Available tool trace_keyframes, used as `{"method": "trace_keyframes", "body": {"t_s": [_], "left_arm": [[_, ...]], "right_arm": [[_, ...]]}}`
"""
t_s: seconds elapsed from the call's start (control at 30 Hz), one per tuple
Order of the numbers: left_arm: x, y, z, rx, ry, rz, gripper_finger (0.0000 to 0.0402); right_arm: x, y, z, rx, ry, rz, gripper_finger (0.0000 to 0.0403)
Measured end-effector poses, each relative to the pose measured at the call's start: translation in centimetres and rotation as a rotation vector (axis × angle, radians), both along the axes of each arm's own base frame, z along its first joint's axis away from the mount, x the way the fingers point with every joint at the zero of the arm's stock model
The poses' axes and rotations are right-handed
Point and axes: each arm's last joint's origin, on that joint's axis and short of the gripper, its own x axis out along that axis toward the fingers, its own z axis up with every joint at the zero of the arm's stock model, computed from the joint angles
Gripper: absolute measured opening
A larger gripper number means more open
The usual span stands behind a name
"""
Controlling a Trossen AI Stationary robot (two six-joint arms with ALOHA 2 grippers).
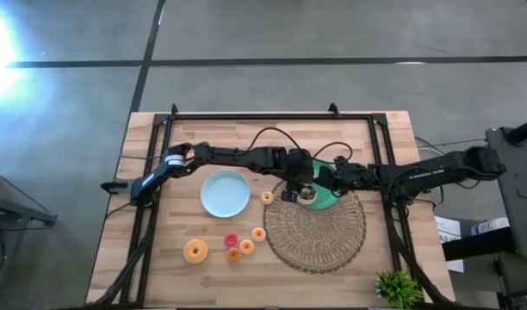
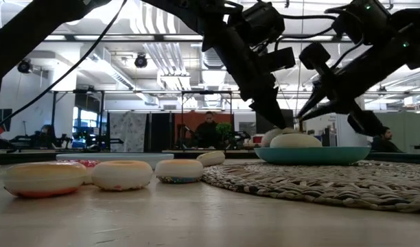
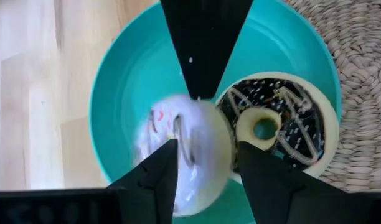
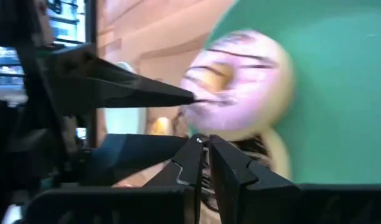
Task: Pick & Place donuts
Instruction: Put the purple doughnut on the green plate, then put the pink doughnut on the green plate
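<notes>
A teal plate [image 3: 116,93] stands on the far part of the woven placemat [image 1: 319,228]. On it lies a chocolate-topped donut [image 3: 284,134]. A blurred speckled white-pink donut [image 3: 184,146] leans on its edge. My left gripper [image 3: 206,146] hangs open just above the speckled donut, pointing down. My right gripper [image 4: 204,140] is shut, and its tip comes at the same donut [image 4: 240,81] from the right. Several small orange, yellow and red donuts [image 1: 238,244] and a larger orange one [image 1: 195,251] lie flat on the wooden table. My left gripper stands open over the speckled donut, with one fingertip [image 4: 187,96] at the donut's rim; I cannot tell whether it touches. My right gripper's shut tip [image 3: 200,93] sits at the donut's rim on the opposite side; whether it touches cannot be told.
An empty light-blue plate [image 1: 225,194] sits left of the placemat, with a small yellow donut [image 1: 267,197] between them. A green plant [image 1: 397,288] stands at the near right corner. Both arms cross above the table's far half. People show in the room behind the table.
</notes>
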Motion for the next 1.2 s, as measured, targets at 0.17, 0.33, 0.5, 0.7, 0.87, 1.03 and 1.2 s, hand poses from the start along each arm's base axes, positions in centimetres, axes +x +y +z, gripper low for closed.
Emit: {"method": "trace_keyframes", "body": {"t_s": [0.17, 0.33, 0.5, 0.7, 0.87, 1.03, 1.2], "left_arm": [[-0.3, 0.0, 1.2, -0.006, -0.023, 0.012, 0.0140], [-2.0, 0.1, 2.8, 0.025, 0.052, 0.049, 0.0140], [-5.6, -0.5, 5.7, -0.083, 0.167, 0.086, 0.0140], [-11.8, -4.2, 5.5, -0.177, 0.282, 0.065, 0.0140], [-18.6, -9.2, 4.3, -0.206, 0.337, 0.045, 0.0140], [-23.9, -14.9, 2.7, -0.206, 0.327, 0.104, 0.0140], [-27.0, -20.0, 1.6, -0.291, 0.337, 0.261, 0.0140]], "right_arm": [[-0.5, 0.0, -0.3, 0.009, 0.048, -0.007, 0.0022], [-0.7, 0.0, 0.6, -0.033, 0.003, 0.019, 0.0023], [-1.3, 0.1, 2.2, -0.120, -0.065, 0.107, 0.0023], [-2.2, 0.5, 3.0, -0.194, -0.078, 0.283, 0.0031], [-2.2, 0.7, 3.1, -0.247, -0.035, 0.403, 0.0065], [-1.6, 0.7, 4.3, -0.348, -0.026, 0.468, 0.0104], [-1.0, 0.7, 5.6, -0.436, 0.032, 0.539, 0.0136]]}}
